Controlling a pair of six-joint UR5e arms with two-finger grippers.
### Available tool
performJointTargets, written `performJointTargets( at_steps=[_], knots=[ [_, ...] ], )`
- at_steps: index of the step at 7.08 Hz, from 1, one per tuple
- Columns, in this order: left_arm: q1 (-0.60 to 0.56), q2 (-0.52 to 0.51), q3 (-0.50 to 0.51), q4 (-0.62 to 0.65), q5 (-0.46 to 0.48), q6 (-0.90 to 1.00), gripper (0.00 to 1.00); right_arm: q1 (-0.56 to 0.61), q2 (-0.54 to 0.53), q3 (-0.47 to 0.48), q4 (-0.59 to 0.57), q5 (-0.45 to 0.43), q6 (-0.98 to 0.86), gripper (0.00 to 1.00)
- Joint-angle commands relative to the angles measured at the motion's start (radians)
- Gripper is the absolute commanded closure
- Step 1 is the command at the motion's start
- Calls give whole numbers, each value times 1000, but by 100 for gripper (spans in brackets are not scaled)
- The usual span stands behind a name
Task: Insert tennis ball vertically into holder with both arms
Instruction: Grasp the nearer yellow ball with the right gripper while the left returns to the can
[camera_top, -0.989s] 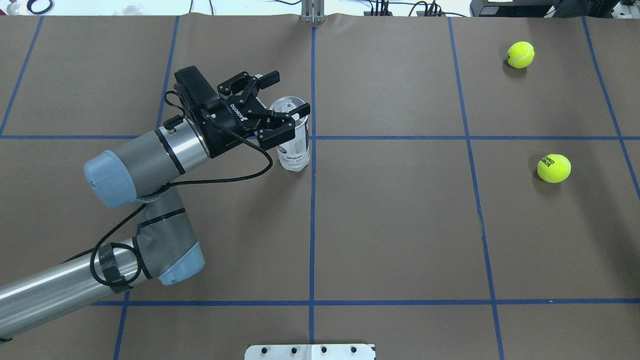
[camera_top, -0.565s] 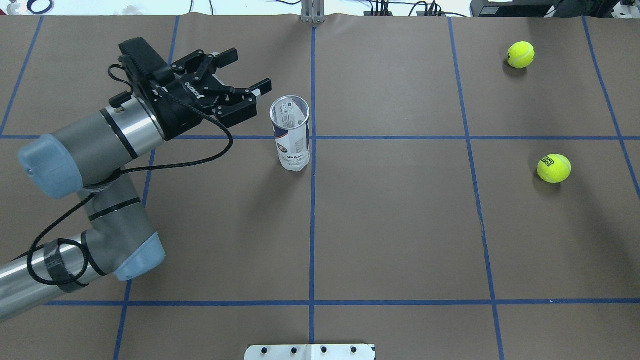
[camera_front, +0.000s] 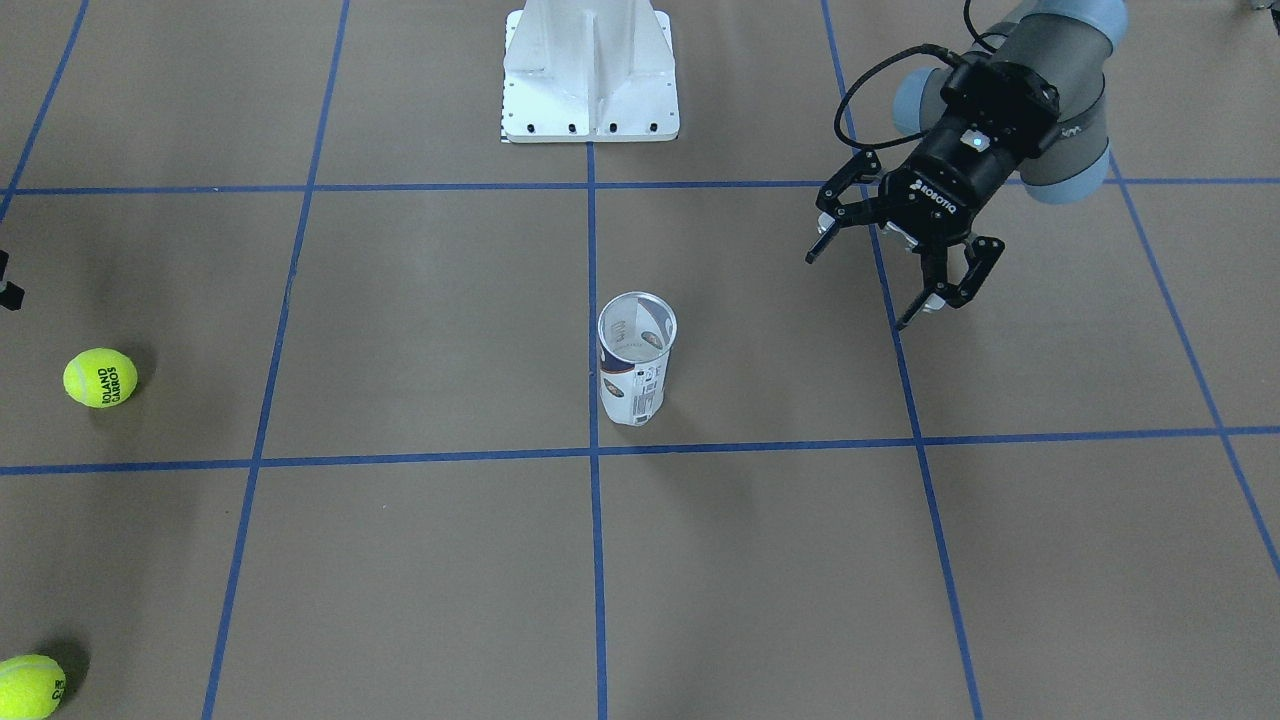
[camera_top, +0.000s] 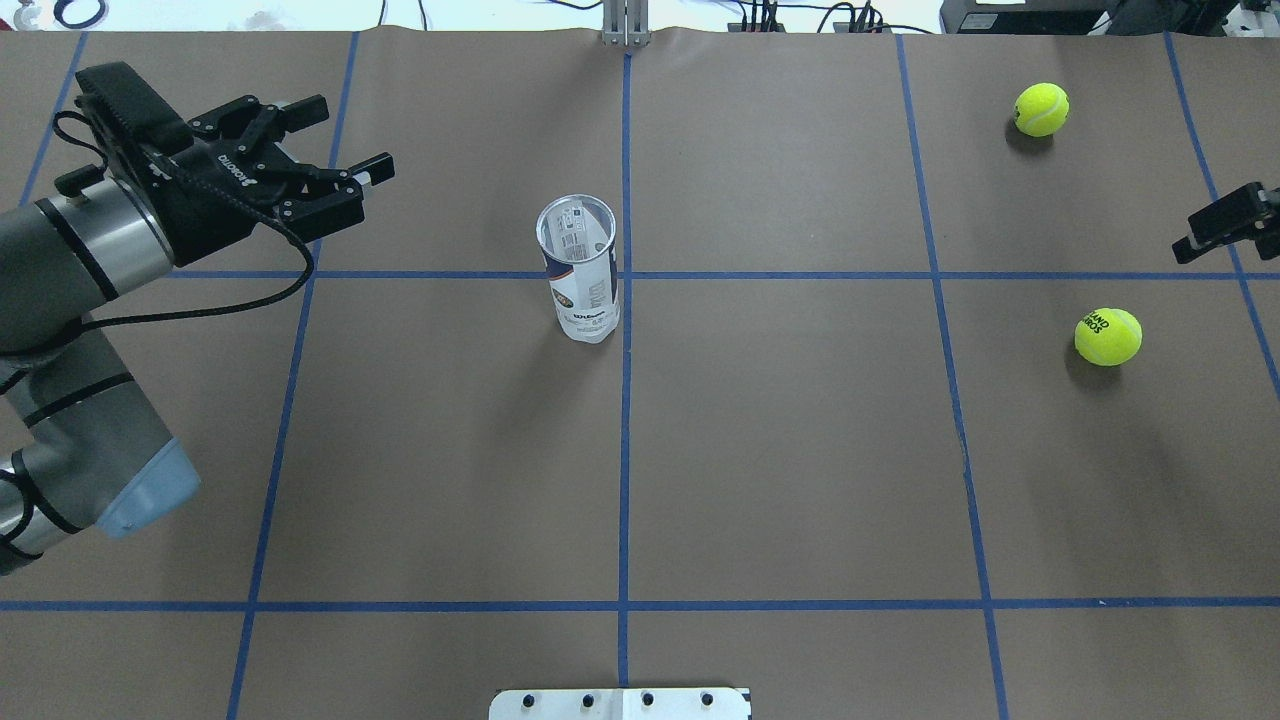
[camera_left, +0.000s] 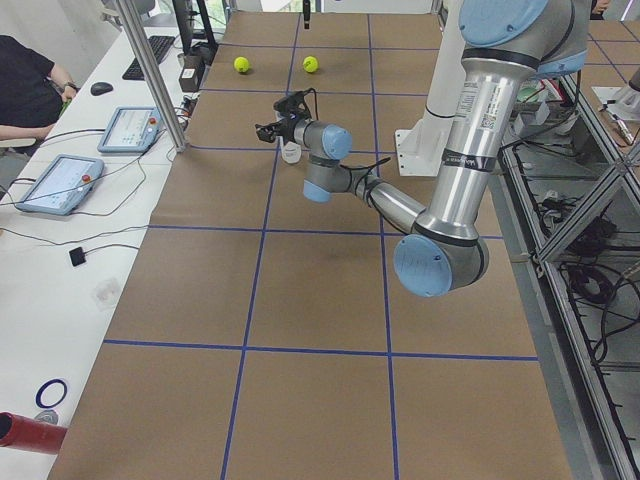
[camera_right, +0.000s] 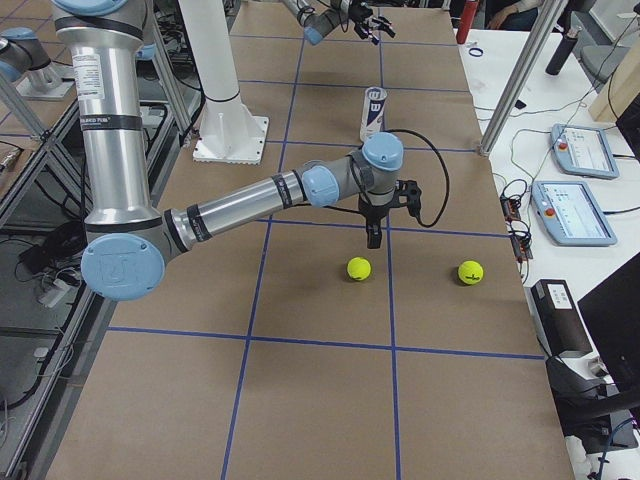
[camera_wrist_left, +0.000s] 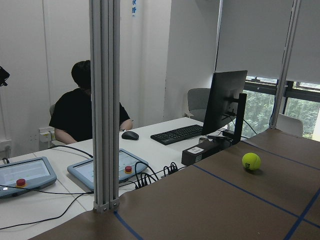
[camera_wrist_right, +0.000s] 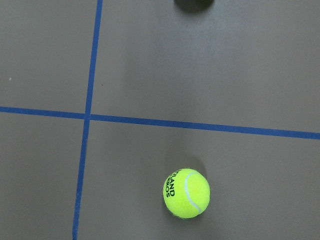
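**Exterior front-facing.** The holder stands upright, mouth open, on the counter, just beside the central blue line. Nothing touches it. The left gripper hangs well apart from it, its jaws spread wide and empty. The printed tennis ball and the second tennis ball rest on the counter, far from the holder.

**Overhead exterior.** Count: one holder, two tennis balls, two grippers. Only part of the right gripper shows at the edge, between the two balls; its jaw opening cannot be told.

**Exterior left.** The holder appears small beyond the left gripper, with both balls further along the counter.

**Exterior right.** The right gripper hovers above the counter near the printed tennis ball, not touching it.

**Left wrist-mounted.** One ball shows, and no holder.

**Right wrist-mounted.** The printed tennis ball lies below the camera, free on the counter.

**Hazards, as judged.**
- The holder is tall, light and unsupported, so a ball lowered off-centre would likely strike the rim and topple it.
- The ball may roll away if the jaws close unevenly on it.
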Motion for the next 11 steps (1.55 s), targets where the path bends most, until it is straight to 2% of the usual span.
performJointTargets(
  at_steps=[1, 3, 5, 7, 9, 11],
  knots=[
    [-5, 13, 2, 3, -12, 0, 1, -99, -33, -56, 89, -103, 16, 0],
    [-5, 93, 11, 3, -128, 3, 1, -157, -34, -113, 128, -135, 13, 0],
    [-4, 109, 17, 3, -127, 3, 1, -206, -27, -147, 131, -177, 12, 0],
    [-4, 109, 22, 0, -127, 3, 1, -228, 1, -178, 131, -180, 10, 0],
    [-4, 109, 24, 1, -127, 3, 1, -240, 64, -253, 131, -186, 9, 0],
    [-4, 109, 25, 1, -126, 3, 1, -251, 68, -270, 131, -205, 7, 0]
  ],
)
